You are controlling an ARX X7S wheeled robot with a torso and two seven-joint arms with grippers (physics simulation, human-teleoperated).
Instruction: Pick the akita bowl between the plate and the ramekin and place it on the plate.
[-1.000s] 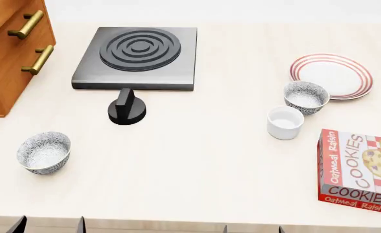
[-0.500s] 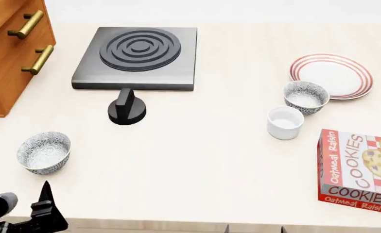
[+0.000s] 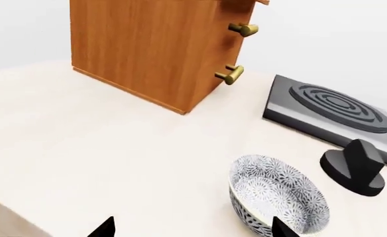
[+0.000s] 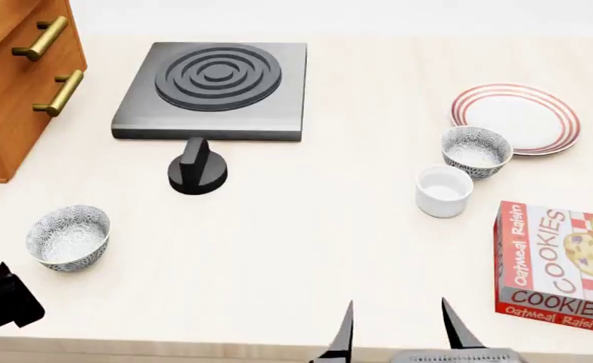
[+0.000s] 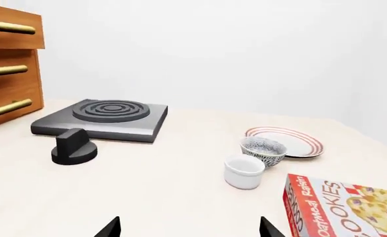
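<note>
The akita bowl, speckled black and white, stands between the red-ringed plate and the white ramekin at the right of the counter. The right wrist view shows the same bowl, plate and ramekin well ahead of the fingers. My right gripper is open and empty at the counter's front edge, far short of them. At the front left corner my left gripper is open, close beside a look-alike speckled bowl.
The second speckled bowl sits at the front left. A cookie box lies right of the ramekin. A grey burner with a black knob is at the back centre, and a wooden drawer cabinet at the back left.
The right gripper's fingers have risen into the head view at the bottom edge. The left gripper has shifted left and further onto the counter near the look-alike bowl.
</note>
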